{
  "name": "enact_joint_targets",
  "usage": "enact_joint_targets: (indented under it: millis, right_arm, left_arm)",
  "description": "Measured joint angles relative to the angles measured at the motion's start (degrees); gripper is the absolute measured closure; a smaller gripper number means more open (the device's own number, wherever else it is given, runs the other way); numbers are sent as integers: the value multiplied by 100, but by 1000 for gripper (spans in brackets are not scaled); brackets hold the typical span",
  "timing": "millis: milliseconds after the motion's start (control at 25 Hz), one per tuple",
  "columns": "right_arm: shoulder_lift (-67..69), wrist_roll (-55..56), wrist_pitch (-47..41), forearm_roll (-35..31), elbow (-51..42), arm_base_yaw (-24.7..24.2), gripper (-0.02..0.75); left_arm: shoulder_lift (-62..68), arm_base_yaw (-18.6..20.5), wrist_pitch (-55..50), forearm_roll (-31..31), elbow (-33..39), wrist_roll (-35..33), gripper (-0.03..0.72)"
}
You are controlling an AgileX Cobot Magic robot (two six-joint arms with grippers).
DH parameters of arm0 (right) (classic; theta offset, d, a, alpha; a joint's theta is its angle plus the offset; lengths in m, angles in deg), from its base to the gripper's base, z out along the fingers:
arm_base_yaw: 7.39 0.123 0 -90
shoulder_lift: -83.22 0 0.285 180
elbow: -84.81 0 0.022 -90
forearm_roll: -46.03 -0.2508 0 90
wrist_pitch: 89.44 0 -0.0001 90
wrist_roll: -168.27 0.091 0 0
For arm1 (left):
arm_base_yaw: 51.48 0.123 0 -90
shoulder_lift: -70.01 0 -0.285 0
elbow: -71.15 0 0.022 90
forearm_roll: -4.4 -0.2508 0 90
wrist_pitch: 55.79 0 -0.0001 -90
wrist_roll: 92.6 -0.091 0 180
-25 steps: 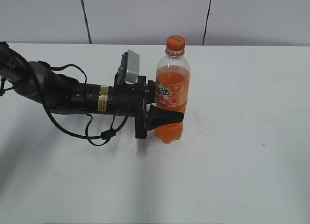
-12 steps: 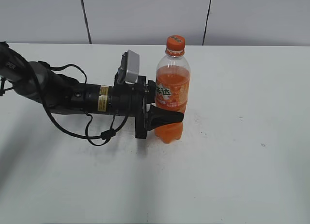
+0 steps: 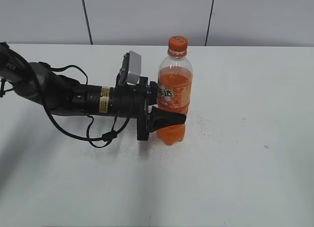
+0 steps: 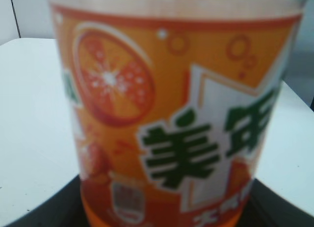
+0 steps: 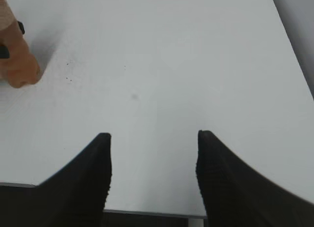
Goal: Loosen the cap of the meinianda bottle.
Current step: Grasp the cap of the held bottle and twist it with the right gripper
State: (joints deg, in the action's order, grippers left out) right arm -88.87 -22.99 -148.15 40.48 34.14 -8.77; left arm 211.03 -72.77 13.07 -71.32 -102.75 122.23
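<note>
The meinianda bottle stands upright on the white table, its orange label filling the left wrist view. The orange cap sits on its neck with nothing touching it. My left gripper reaches in level from the left and is shut on the bottle's waisted lower body. My right gripper is open and empty above the table's near edge. The bottle's orange base shows at the far left of the right wrist view. The right arm is out of the exterior view.
The white table stretches right and in front of the bottle. The left arm and its looped cable lie across the table's left half. A grey panelled wall stands behind the table.
</note>
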Motion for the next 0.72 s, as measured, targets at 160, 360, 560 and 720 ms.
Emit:
enact_joint_targets:
  millis: [160,360,560,720]
  right_arm:
    - [875,355,-97,12,529,0,318]
    - [2562,582,-305,16,1558,0,318]
    - [3807,576,191,90,2296,0,318]
    - [4814,721,54,90,2946,0,318]
  left_arm:
    - [0,0,-5,0,0,0,281]
    - [0,0,-5,0,0,-5,281]
    - [0,0,-1,0,0,-5,281]
    - [0,0,-1,0,0,-5,281]
